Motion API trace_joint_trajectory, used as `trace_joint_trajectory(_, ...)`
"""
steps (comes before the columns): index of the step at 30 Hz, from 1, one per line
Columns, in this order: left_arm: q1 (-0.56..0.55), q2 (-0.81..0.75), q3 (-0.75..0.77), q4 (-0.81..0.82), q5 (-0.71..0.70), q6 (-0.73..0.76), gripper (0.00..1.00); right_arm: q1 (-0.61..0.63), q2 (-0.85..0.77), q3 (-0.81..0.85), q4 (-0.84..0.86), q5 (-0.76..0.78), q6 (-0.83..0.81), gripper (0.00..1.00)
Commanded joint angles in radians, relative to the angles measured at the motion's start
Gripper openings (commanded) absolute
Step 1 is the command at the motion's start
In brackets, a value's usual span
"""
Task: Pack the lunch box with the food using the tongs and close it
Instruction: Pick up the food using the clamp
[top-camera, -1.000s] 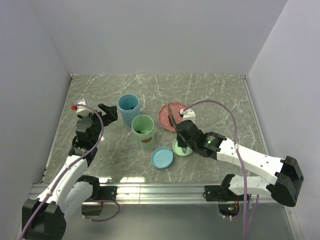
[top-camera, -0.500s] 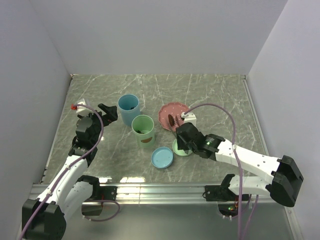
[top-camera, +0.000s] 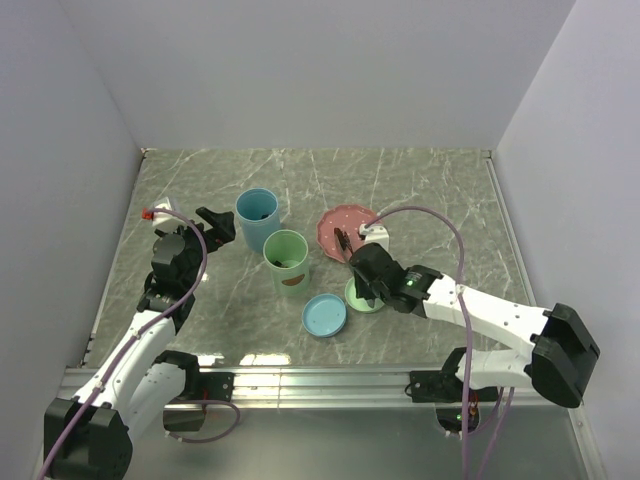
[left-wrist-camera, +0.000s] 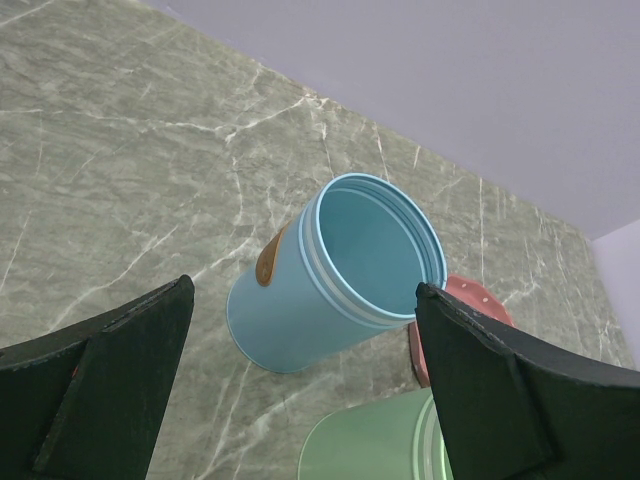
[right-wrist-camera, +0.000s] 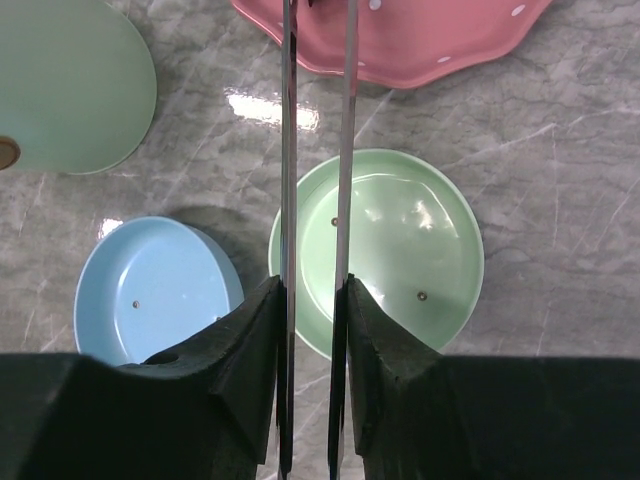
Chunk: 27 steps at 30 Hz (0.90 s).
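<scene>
From above, my right gripper (top-camera: 363, 270) is clamping the tongs (top-camera: 346, 246) and aiming them away from my base, toward the pink plate (top-camera: 350, 216). The food (top-camera: 342, 238) is lying between the tong tips, a small dark lump on the near part of the plate. At this size I cannot tell whether the tips are touching it. The tongs' long axis is running from my fingers out to that piece, so I judge the reach to be a push along that same line.

My left gripper (top-camera: 215, 222) is hanging wide open and holding nothing, just beside the blue container (top-camera: 258, 215) and well apart from the plate. That is making the right arm plainly the nearer one. The green container (top-camera: 288, 260) is standing between the arms, with the blue lid (top-camera: 325, 314) and the green lid (top-camera: 368, 300) lying on the marbled table (top-camera: 430, 190).

In the left wrist view, my fingers (left-wrist-camera: 110, 390) are framing the blue container (left-wrist-camera: 340, 270). It is showing as a smooth matt plastic cylinder, ribbed under the rim, with a brown oval tab on its wall and an inside that, seen from above, is holding a small dark piece.

In the right wrist view, my fingers (right-wrist-camera: 250, 340) are pressing from both sides on the tongs (right-wrist-camera: 288, 150). The two slim, bright metal arms are standing close and nearly parallel, squeezed partway. They are crossing the glossy, shallow green lid (right-wrist-camera: 400, 240) and running up over the scalloped rim of the white-dotted plate (right-wrist-camera: 420, 45), where the tips are leaving the frame.
</scene>
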Motion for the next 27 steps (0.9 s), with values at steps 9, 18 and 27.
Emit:
trace_joint_trajectory(9,0.0,-0.006,-0.009,0.041,0.004,-0.007,0.99,-0.009,-0.022,0.1,-0.035,0.07,-0.03,0.22)
trace_joint_trajectory(18,0.0,0.0,-0.007,0.04,-0.004,-0.005,0.99,-0.009,-0.067,0.197,-0.05,0.08,-0.075,0.22)
trace_joint_trajectory(27,0.0,-0.008,-0.009,0.035,-0.011,-0.005,1.0,0.029,-0.074,0.31,-0.023,0.041,-0.153,0.22)
